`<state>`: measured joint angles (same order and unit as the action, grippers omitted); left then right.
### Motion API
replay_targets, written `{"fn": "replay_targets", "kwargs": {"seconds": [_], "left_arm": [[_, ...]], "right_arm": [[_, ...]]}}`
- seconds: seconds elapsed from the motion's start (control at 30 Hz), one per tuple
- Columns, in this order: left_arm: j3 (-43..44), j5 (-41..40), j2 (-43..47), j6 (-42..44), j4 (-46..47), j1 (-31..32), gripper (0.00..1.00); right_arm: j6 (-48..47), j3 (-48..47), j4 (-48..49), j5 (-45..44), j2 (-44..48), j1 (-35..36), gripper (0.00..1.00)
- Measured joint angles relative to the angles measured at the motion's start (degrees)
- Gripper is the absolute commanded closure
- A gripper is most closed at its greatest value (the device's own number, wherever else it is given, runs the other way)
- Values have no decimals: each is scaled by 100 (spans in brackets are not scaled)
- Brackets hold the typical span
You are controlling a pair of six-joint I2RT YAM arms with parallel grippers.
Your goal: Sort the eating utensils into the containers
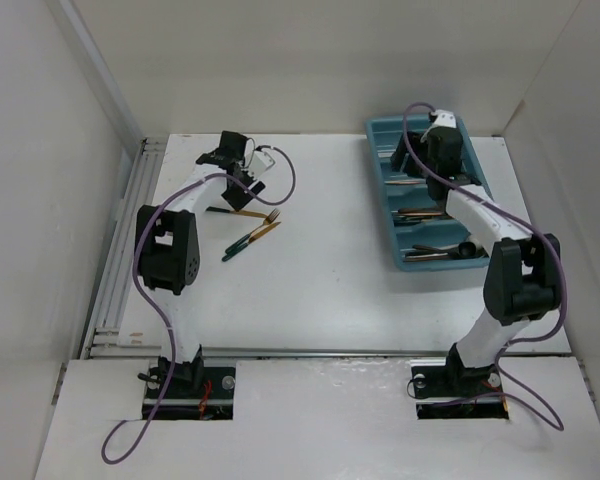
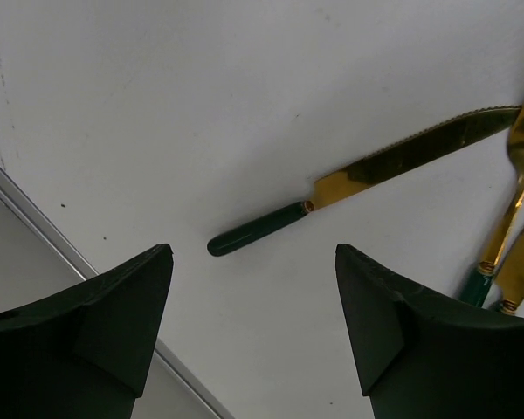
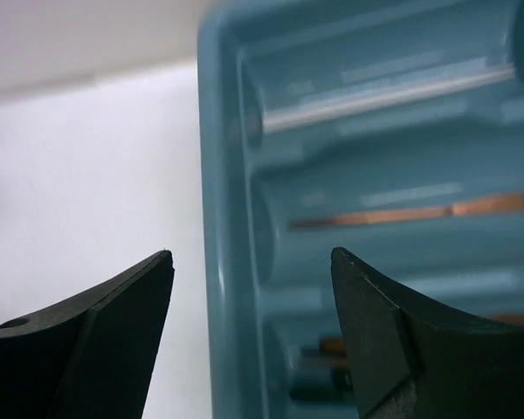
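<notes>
Three dark green-handled gold utensils lie loose on the white table: a knife [image 1: 242,212], a fork [image 1: 267,222] and a third piece [image 1: 242,245]. My left gripper [image 1: 242,178] hovers open and empty just beyond them. In the left wrist view the knife [image 2: 367,170] lies ahead of the open gripper [image 2: 253,253], its green handle nearest, with two more gold pieces [image 2: 515,183] at the right edge. The teal tray [image 1: 385,190] at the far right holds several utensils. My right gripper [image 1: 407,158] is open over its far left end [image 3: 223,218].
In the right wrist view a copper piece [image 3: 419,212] and a pale stick [image 3: 384,98] lie in separate tray compartments, with dark-handled pieces [image 3: 323,375] lower down. A black round-headed utensil [image 1: 467,247] is at the tray's near end. White walls enclose the table; a rail [image 1: 120,250] runs along its left edge.
</notes>
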<state>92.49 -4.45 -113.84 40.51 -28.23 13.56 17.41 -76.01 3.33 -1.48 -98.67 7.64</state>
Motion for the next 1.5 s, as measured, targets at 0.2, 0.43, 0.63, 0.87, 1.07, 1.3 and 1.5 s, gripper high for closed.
{"fn": "replay_targets", "kwargs": {"seconds": [0.2,0.43,0.63,0.87,1.07,1.3,1.5], "left_arm": [[33,-31,-81,11,-7,-188,28],[4,-129,-81,44,42,-195,28],[-129,-448,-245,380,326,-273,28],[-131,-535,-651,1034,402,-409,33],[-590,-372,-509,2138,481,-413,33],[-658,-474,-557,2780,404,-391,58],[-372,-645,-855,2940,201,-391,100]], "right_arm": [[-828,271,-1565,-304,223,763,19],[-949,748,-2218,-595,240,1419,37],[-756,1294,-2127,-1023,256,1421,63],[-778,1180,-2177,-1412,166,1631,76],[-667,955,-2295,-1464,39,1659,79],[-385,647,-2350,-1497,-214,1718,83],[-258,317,-2391,-1620,-485,1773,83]]}}
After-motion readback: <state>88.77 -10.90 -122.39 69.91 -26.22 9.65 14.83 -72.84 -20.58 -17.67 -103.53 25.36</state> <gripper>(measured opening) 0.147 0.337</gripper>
